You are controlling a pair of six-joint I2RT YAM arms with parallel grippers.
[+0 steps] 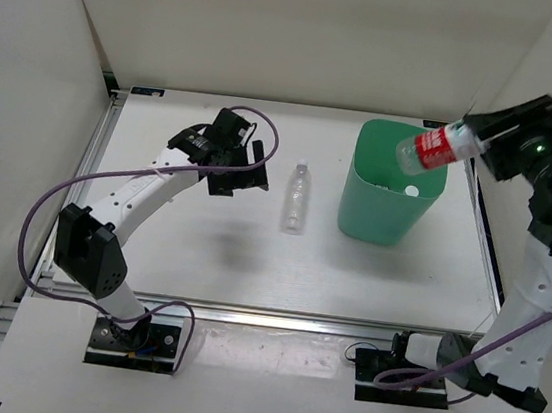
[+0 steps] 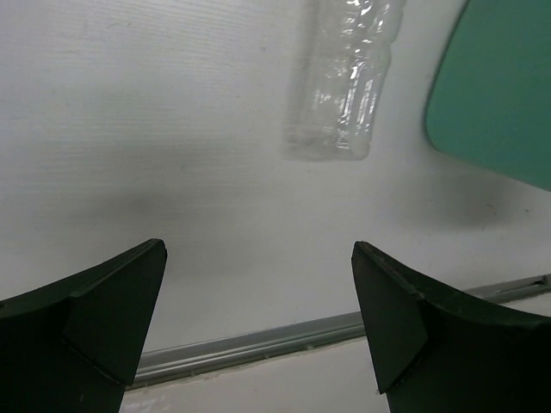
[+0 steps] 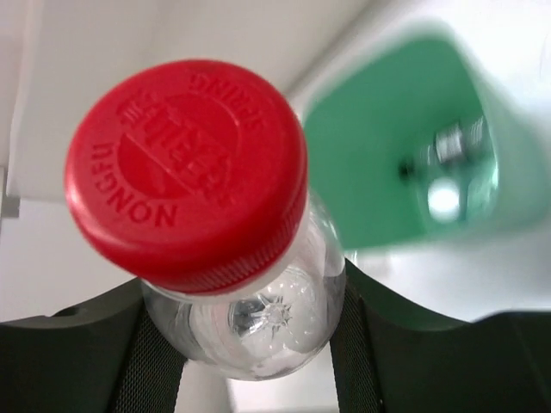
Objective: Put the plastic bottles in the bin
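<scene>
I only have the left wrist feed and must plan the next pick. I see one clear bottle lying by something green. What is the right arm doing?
Observer: The right end effector is shut on the red-labelled bottle, tilted above the rim of the bin.
Operator: Anything inside it?
Observer: What looks like another bottle lies at its bottom, blurred.
Operator: Is my end effector over the clear bottle?
Observer: No, the left end effector sits left of the unlabelled bottle, apart from it.
</scene>
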